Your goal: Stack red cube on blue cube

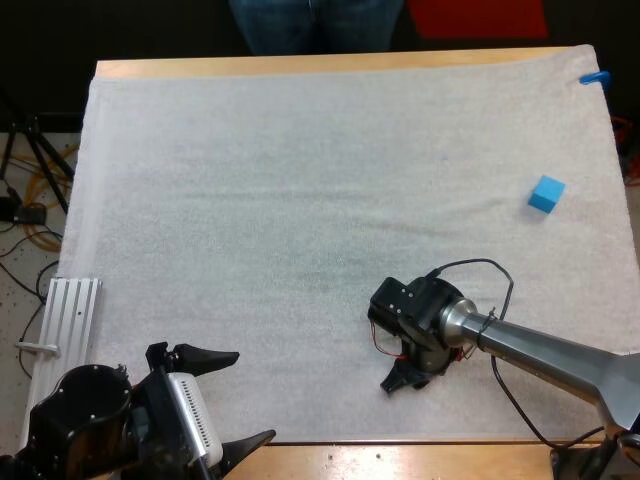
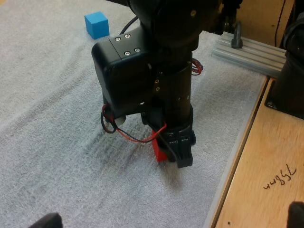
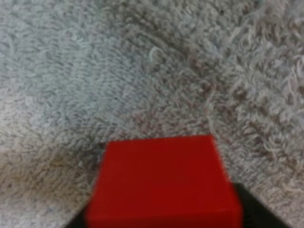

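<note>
Wooden surface (image 1: 330, 66) covered almost edge to edge by a white terry-cloth mat (image 1: 300, 200). A person's legs (image 1: 315, 22) stand at its far side. Silver right arm (image 1: 560, 350) reaches in over the near middle of the mat. Its right end effector (image 2: 172, 153) points down at the mat, fingers closed on the small red cube (image 3: 161, 183) from both sides; cannot tell whether the cube touches the mat or sits just above it. Left end effector (image 1: 225, 398) hangs over the near left corner, fingers spread wide apart, gripping nothing. Ribbed aluminium rail (image 1: 75, 312) lies on the mat's left edge. Bright blue cube (image 1: 546, 193) sits alone near the mat's right edge, well apart from the red cube
</note>
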